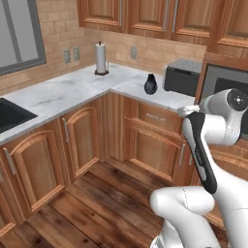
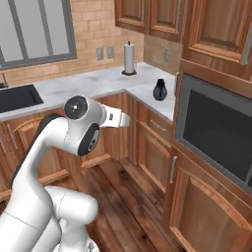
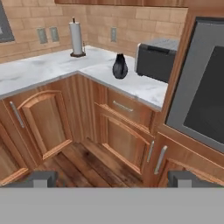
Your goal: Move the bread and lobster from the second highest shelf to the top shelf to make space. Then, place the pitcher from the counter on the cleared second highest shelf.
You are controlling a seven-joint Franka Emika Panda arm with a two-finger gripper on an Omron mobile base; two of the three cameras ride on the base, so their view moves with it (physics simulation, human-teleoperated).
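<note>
The pitcher (image 1: 150,85) (image 2: 159,90) (image 3: 120,66), a glossy black jug, stands upright on the marble counter (image 1: 63,89) (image 2: 98,81) (image 3: 43,70) just right of its corner bend. My gripper (image 3: 113,179) is open, its two dark fingertips (image 3: 41,178) set wide apart with nothing between them. It hangs in mid-air in front of the lower cabinets, well short of the pitcher and looking toward it. The bread, the lobster and the top shelf are out of view.
A paper towel roll (image 1: 100,58) (image 2: 129,58) (image 3: 77,38) stands at the counter's back corner. A dark grey box appliance (image 1: 183,76) (image 3: 155,59) sits right of the pitcher. A built-in oven (image 2: 216,133) fills the right wall; a sink (image 1: 9,114) lies left.
</note>
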